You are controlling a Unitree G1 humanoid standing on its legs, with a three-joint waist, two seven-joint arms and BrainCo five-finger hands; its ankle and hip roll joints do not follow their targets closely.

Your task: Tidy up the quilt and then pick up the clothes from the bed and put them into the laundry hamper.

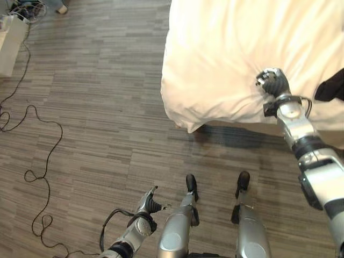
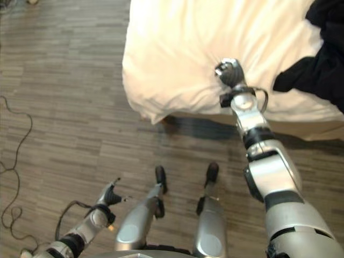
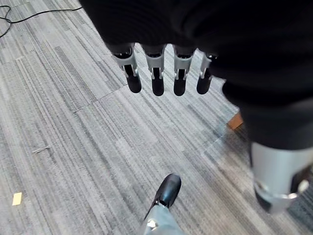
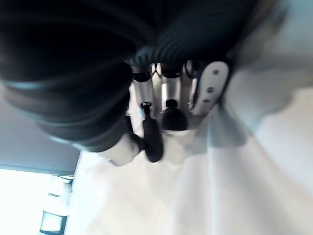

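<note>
- Cream-white quilt (image 1: 252, 59), puffy and creased, spread over the bed and hanging past its near corner, with the overhanging edge well above the floor
- Right hand (image 2: 230, 72) at the near edge of the quilt, reached forward from the lower right; fingers (image 4: 172, 115) curled tight with the thumb folded in beside them, a bunch of quilt fabric pinched between them and creases running out from the grip
- Black clothes (image 2: 322, 59), a crumpled dark heap on top of the quilt, at the far right of the bed; one lobe of it just beside the right wrist but apart from the hand
- Same black clothes seen as a small dark patch at the right margin of the left eye view
- Left hand (image 1: 149, 203) low at the robot's left side, well apart from the bed, over bare floor; fingers (image 3: 154, 73) hanging straight and relaxed in a row, holding nothing
- Grey wood-grain floor (image 1: 97, 107), planks in mixed light and dark strips, running from the bed out to the far left
- Thin dark cord (image 1: 32, 145) looping across the floor at far left, well apart from the bed
- White box-like object (image 1: 11, 45) at the upper left corner of the floor, cut off by the margin, with a tangle of cables beside it; kind cannot be told
</note>
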